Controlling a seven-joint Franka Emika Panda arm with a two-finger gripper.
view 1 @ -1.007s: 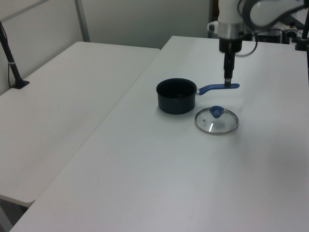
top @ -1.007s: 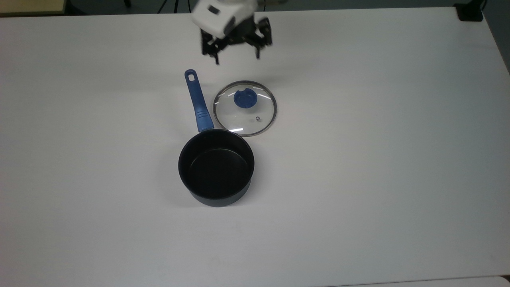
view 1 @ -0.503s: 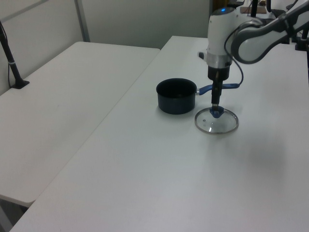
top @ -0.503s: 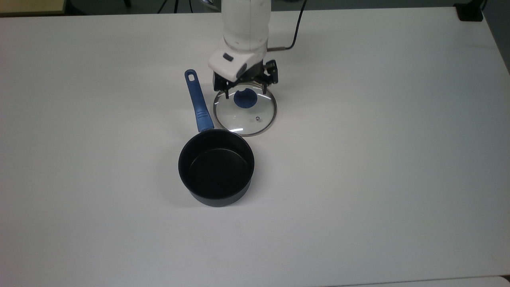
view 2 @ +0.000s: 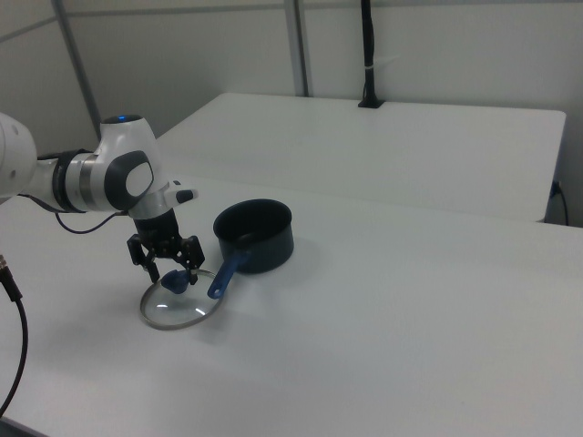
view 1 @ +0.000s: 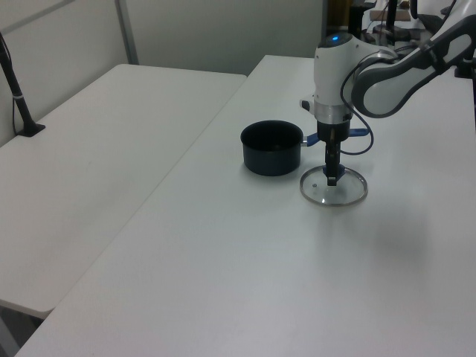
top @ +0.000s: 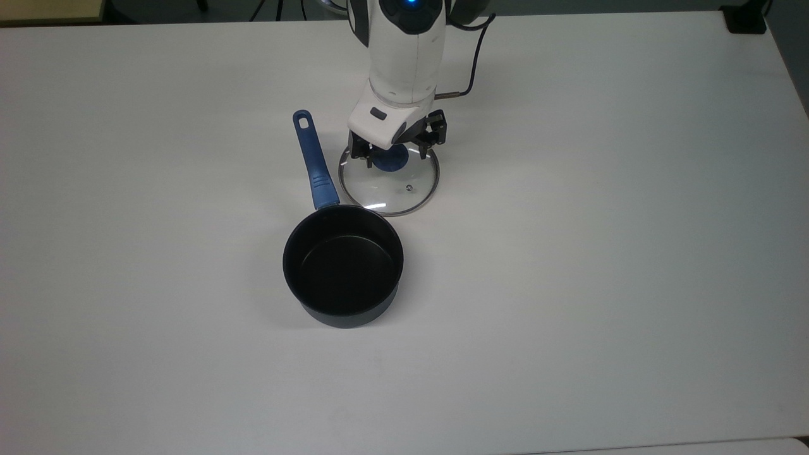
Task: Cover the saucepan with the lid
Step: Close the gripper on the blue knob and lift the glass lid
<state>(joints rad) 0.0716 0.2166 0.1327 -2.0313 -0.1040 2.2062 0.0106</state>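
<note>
Gripper [top: 392, 156] fingers are seen spread wide, one on each side of the blue knob [top: 390, 160] of the lid [top: 389, 181], and nothing is held yet. In the right view the fingertips [view 2: 153, 272] are seen low beside the knob, and whether they touch the glass cannot be told. The lid lies flat on the table [top: 600, 253], just beside the handle [top: 312, 161] of the pan [top: 342, 265], its rim close to the pan's rim in the top view.

Several risks are judged from here. If the fingers are closed off centre, the knob may be pushed rather than pinched, and the lid may be slid against the handle. If the knob is caught only at its top edge, the lid may be tilted or dropped when lifted, glass being heavy. If the fingers are driven lower, the glass may be struck. During the carry, the lid's rim may be knocked against the handle or the pan's wall unless it is raised well clear. A skewed release may leave the lid resting aslant on the rim.
</note>
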